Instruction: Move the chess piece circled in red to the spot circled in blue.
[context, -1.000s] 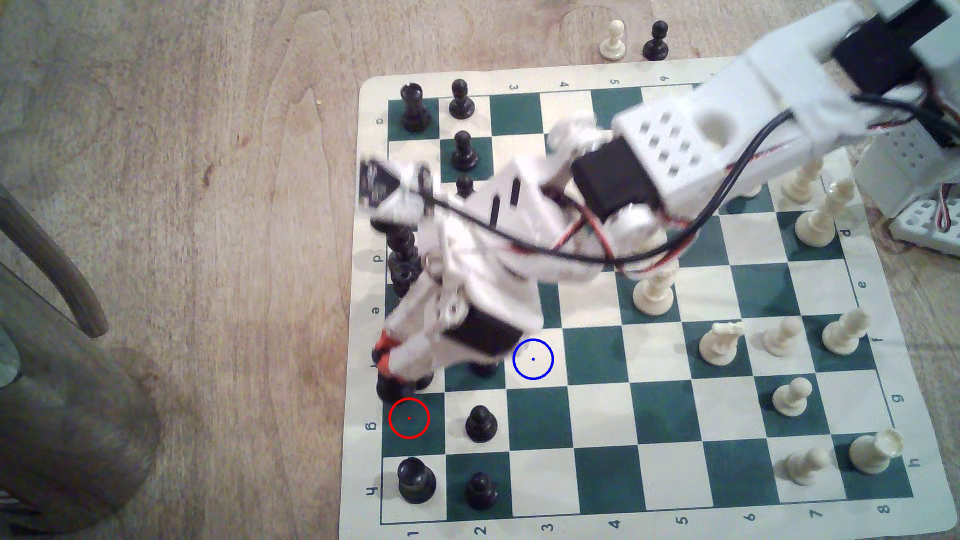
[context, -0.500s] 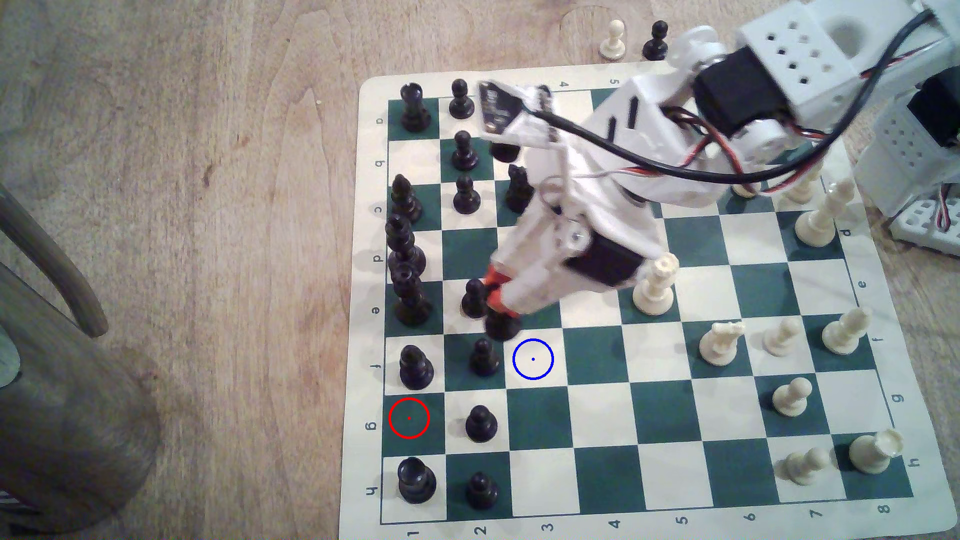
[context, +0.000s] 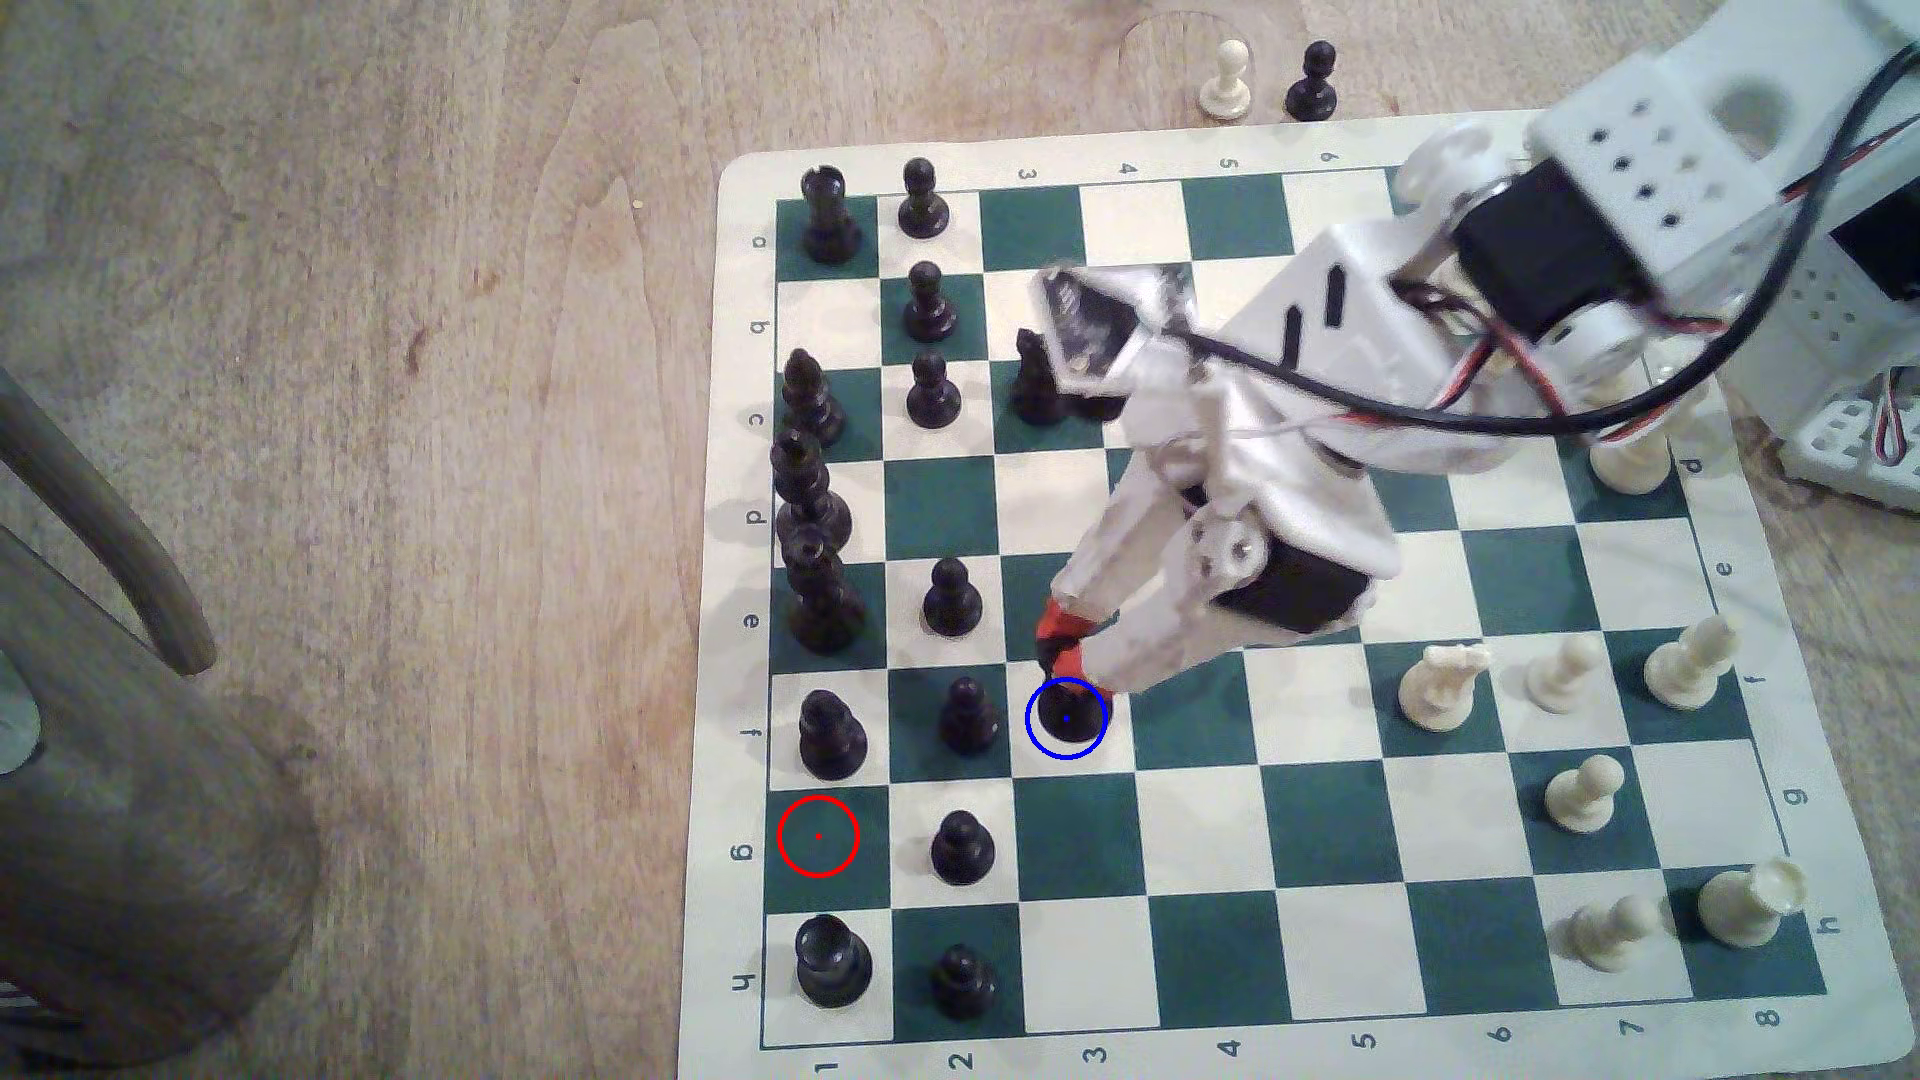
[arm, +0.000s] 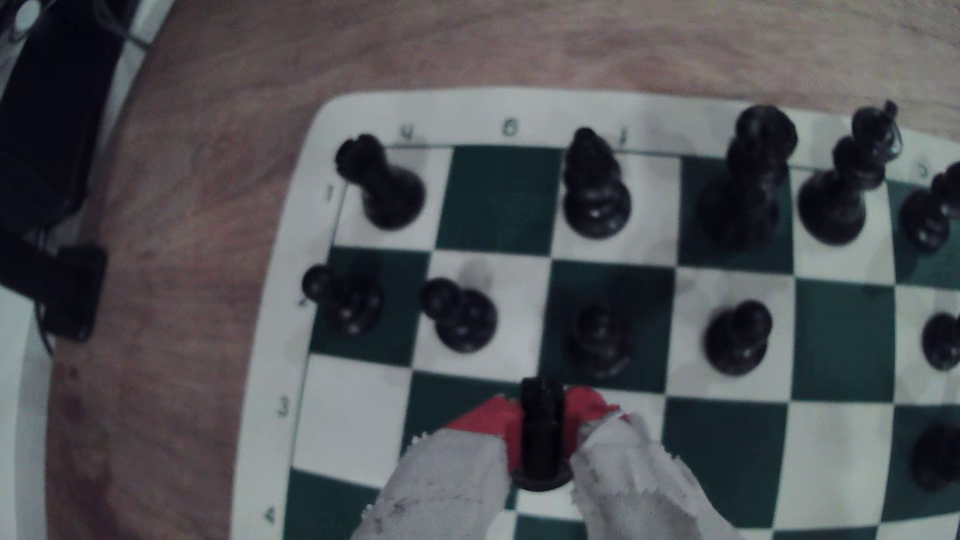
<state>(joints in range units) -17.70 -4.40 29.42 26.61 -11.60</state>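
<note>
My pincer (context: 1070, 652) clamped on the black knight (arm: 542, 431); its base sits inside the blue ring (context: 1066, 719), seemingly touching the board (context: 1195, 831) – too blurred to confirm

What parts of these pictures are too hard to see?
- Black knight: in the exterior view the tool covers its head.
- Whether its base touches the blue-ringed square: neither view settles it.
- Pieces behind the arm in the exterior view: hidden.
- Board letters in the wrist view: blurred.
</note>
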